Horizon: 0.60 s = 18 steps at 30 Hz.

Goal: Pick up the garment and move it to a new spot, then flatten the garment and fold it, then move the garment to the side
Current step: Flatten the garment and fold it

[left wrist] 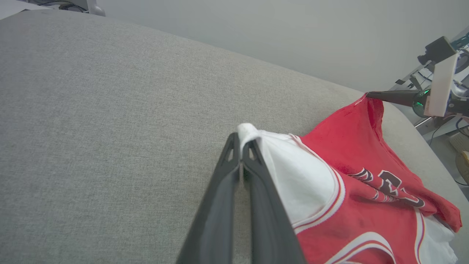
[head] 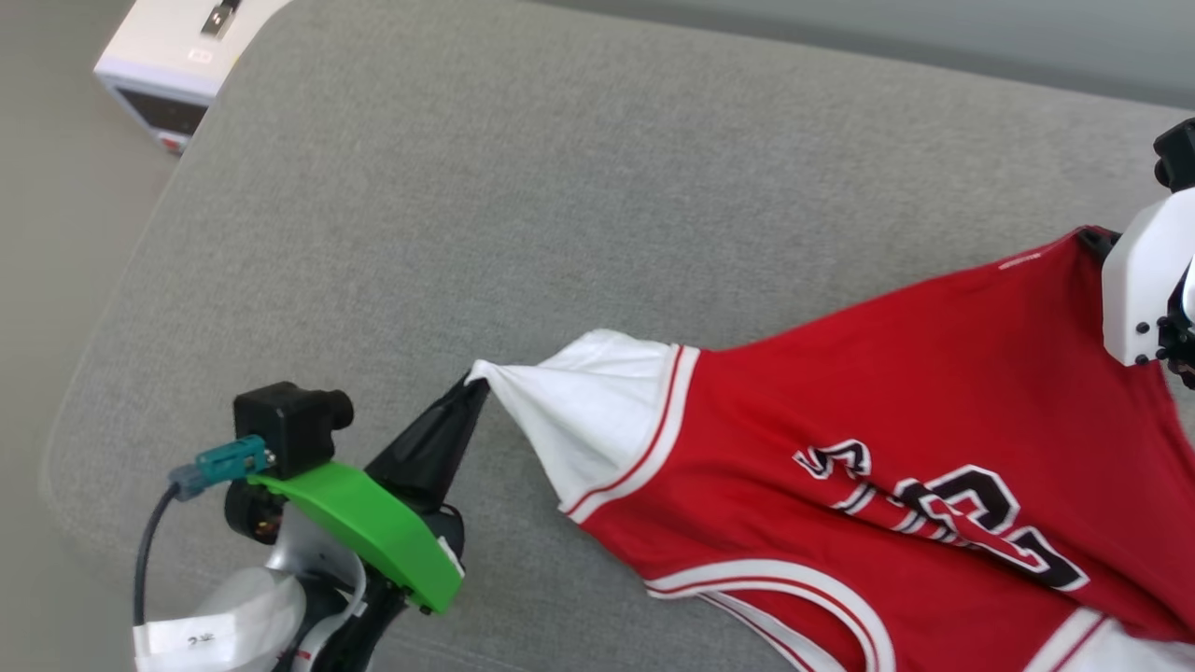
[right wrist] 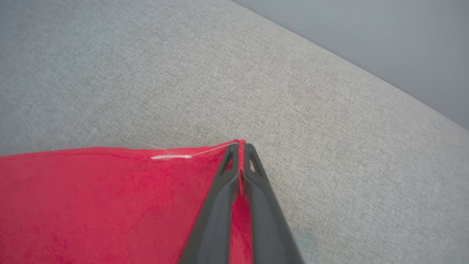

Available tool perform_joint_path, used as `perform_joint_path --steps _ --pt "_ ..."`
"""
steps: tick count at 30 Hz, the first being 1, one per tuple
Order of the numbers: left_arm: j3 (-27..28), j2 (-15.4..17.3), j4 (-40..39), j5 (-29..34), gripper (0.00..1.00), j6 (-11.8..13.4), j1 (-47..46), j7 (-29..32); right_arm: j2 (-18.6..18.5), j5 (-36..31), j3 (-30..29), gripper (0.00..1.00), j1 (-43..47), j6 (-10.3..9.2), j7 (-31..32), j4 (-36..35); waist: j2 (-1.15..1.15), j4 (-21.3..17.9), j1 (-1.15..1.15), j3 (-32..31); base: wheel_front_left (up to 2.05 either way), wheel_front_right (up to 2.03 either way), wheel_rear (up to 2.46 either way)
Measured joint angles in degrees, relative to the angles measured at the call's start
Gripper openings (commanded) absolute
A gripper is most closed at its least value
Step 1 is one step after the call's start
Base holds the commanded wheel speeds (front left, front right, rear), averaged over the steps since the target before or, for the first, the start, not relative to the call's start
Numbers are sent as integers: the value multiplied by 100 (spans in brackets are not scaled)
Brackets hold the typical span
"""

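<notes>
Box (head: pixel 173 65), white, at far upper left of head view, just off the edge of grey cushion (head: pixel 560 233). Bare grey fabric across the left and top of that view.

Lower left: left gripper (head: pixel 474 385), with green cover (head: pixel 364 532) and black block (head: pixel 289 425) on its wrist, teal plug (head: pixel 229 462) and dark cable beside them. Dark fingers pressed together, clamping the pointed tip of a white sleeve (head: pixel 597 420). Same grip in left wrist view (left wrist: pixel 241 141): sleeve tip bunched at the fingertips, drawn up off the cushion.

Further right: garment (head: pixel 887 392), red, spread over the right half of the cushion and running out of the lower right corner of head view. Pulled taut along its upper edge between the two held points; sags and wrinkles lower down. Red-white striped trim (head: pixel 653 448) where sleeve meets body. Black white-edged print (head: pixel 943 509) facing up, creased, too rumpled to read.

Far right: right gripper (head: pixel 1090 239), below white casing (head: pixel 1144 280), at the garment's upper red corner. Closed tight on that corner in right wrist view (right wrist: pixel 241 146), a sliver of red showing between the fingers and a short white thread along the edge beside them. Seen also from left wrist view (left wrist: pixel 368 94), lifting the red corner clear of the cushion.
</notes>
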Motion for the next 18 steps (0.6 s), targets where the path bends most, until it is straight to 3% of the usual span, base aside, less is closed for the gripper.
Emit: perform_joint_path --steps 10,18 --pt "526 265 -246 36 0 334 -44 -176 -82 321 89 0 -1 0 -917 -104 0 -513 0 -645 0 0 0" --pt "948 314 -413 114 0 595 -617 -221 33 410 -187 0 -17 1 -1481 -443 0 -928 0 -1090 0 0 0"
